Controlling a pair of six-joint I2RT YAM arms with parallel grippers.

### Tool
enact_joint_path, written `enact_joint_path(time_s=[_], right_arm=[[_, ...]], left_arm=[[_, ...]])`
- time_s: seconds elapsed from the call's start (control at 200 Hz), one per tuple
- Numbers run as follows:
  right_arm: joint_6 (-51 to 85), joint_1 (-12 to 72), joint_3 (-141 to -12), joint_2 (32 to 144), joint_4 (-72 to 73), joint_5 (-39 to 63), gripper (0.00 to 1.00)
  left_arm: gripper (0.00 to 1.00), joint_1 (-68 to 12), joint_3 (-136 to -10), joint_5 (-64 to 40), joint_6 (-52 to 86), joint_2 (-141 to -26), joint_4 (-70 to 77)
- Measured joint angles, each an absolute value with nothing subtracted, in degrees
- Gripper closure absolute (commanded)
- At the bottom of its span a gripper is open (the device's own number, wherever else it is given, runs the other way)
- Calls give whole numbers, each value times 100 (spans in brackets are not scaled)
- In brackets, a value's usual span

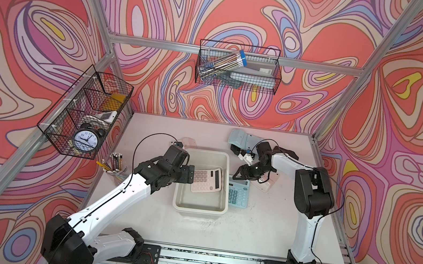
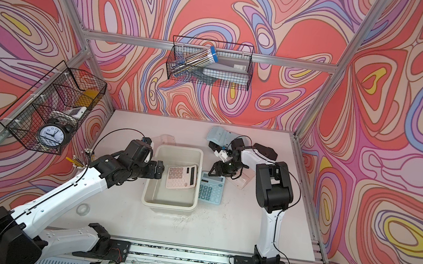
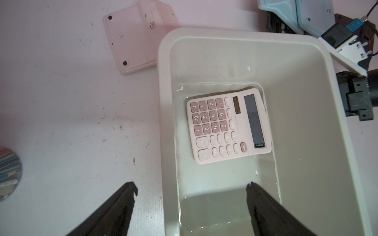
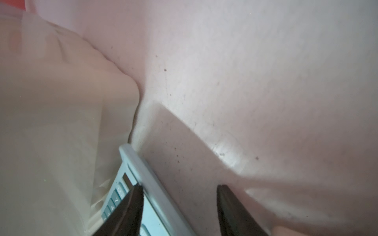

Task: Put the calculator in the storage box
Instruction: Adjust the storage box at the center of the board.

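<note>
The cream storage box [image 1: 199, 208] [image 2: 168, 204] stands mid-table. A pink calculator [image 1: 206, 181] [image 3: 227, 126] lies face up inside it, toward its far right corner. My left gripper [image 1: 189, 174] [image 3: 191, 185] hangs open over the box's left wall, one finger above the table and one above the box floor, holding nothing. A blue calculator [image 1: 237, 193] [image 4: 149, 181] lies face up on the table against the box's right wall. My right gripper [image 1: 239, 173] [image 4: 180, 187] is open at that calculator's far edge. One finger rests over its display and the other stands clear over the table.
A pink calculator [image 1: 188, 143] lies face down behind the box. A blue one [image 1: 241, 139] sits at the back and a pale one [image 1: 268, 182] under the right arm. A pencil cup [image 1: 116, 164] stands left. Wire baskets [image 1: 86, 118] [image 1: 237, 67] hang on the walls.
</note>
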State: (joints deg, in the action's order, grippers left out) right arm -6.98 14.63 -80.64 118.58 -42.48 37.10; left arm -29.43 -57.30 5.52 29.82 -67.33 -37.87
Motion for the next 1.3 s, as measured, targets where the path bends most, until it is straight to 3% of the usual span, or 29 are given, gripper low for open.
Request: enact_joint_path(time_s=[0.15,0.656,0.946,1.302], right_arm=[[-563,1463,-7728,11557,-4167,3524,53],[16,1461,-7074,10506,-3935,3275,100],[318,1466,-7008,9913,-4007,2593,100],[716,1466,-7019,8897,-4160,1868,100]], left_arm=[[9,-2917,-5739,528,2978,-6794,-3791],[8,-2753,-5734,814,3050,-6519,-3800],[3,-2510,-5636,1256,3225,-5911,-3819],[1,-2132,-5360,1151,3481,-6101,-3854]])
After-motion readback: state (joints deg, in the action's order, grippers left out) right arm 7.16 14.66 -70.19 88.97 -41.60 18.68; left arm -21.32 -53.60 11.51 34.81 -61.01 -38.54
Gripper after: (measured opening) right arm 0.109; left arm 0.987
